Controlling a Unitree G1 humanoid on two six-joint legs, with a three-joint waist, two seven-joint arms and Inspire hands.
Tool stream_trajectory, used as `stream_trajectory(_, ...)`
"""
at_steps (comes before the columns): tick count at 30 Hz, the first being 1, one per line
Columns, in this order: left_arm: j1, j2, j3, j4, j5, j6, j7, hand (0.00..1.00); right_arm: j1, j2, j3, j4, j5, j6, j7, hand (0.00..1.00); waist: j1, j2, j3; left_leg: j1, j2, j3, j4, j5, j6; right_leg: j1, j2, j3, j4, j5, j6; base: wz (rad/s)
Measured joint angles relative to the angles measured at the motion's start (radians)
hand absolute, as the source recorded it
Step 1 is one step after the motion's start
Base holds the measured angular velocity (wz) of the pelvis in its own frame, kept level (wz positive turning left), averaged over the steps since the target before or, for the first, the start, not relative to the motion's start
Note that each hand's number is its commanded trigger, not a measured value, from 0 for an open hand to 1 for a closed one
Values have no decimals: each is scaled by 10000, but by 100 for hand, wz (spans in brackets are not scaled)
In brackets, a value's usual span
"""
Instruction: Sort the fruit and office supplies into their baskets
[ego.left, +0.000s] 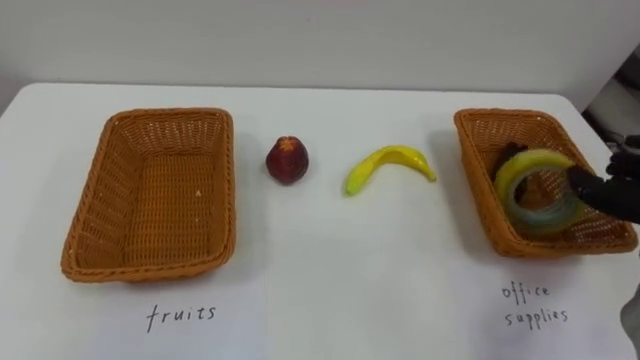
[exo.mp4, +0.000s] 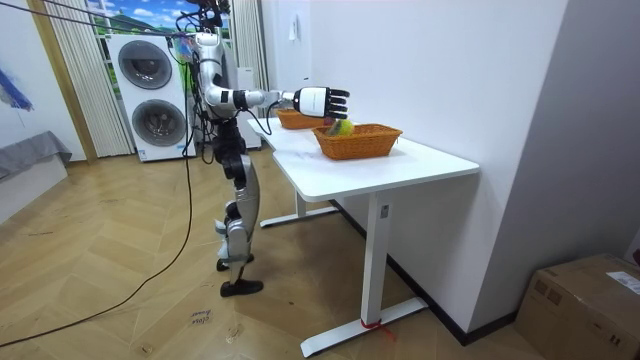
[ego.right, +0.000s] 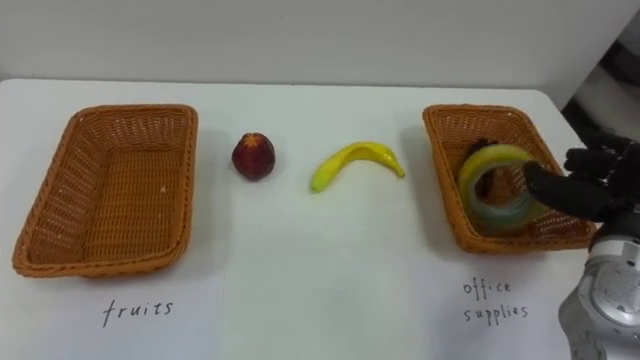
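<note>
On the bench (ego.left: 330, 270), left side: the left basket (ego.left: 85, 262), wicker and rectangular, has nothing in it.
Bench middle: a red fruit (ego.left: 287, 160) stands just right of the left basket, apart from its rim. A banana (ego.left: 388, 165) lies further right, between the fruit and the right basket and touching neither.
Bench right side: the right basket (ego.left: 473, 165), the same wicker kind, stands well apart from the left one.
Tape roll (ego.right: 489, 159): a yellow-green ring, tilted on edge over the inside of the right basket, its open centre facing the camera.
Right hand (ego.right: 588, 192): it reaches in from the right with dark fingers (ego.right: 545, 183) at the ring's right edge. One overlaps that edge, and the hand is opening to release the tape roll, though the contact itself is hard to make out.
Behind the ring: a dark item (ego.left: 511, 154) lies in the right basket, too hidden to tell what it is.
Stance: in the room view the robot stands upright at the bench's long edge, with its right arm stretched level over the nearer basket. Washing machines (exo.mp4: 150, 95) are stacked behind it.
</note>
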Motion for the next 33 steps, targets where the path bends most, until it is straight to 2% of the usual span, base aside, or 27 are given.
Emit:
stream_trajectory(16,9,7,3,15,-25,1,17,0,0,-27,-24,-55,-33,0,-4,0,71,-36,5,-6,16,59,13,-1,-2,-84,-5,1,124,-2,-1,0)
stream_trajectory(22,18,7,5,23,-378,-5,18,0,0,-212,-24,-104,-32,-49,-4,0,104,-45,1,13,18,59,22,0,-3,-3,-5,-10,122,-2,-1,0)
stream_trajectory(24,-4,6,3,23,-377,-3,18,0,0,-217,-20,-104,-85,-187,-3,0,99,-53,3,14,20,59,32,0,-3,7,-7,-21,122,-2,-1,0)
stream_trajectory(33,-26,8,5,17,-776,7,16,0,0,-216,-15,-96,-82,-196,125,0,118,-92,25,164,17,59,1,-1,-3,102,-23,-23,79,-13,-7,0)
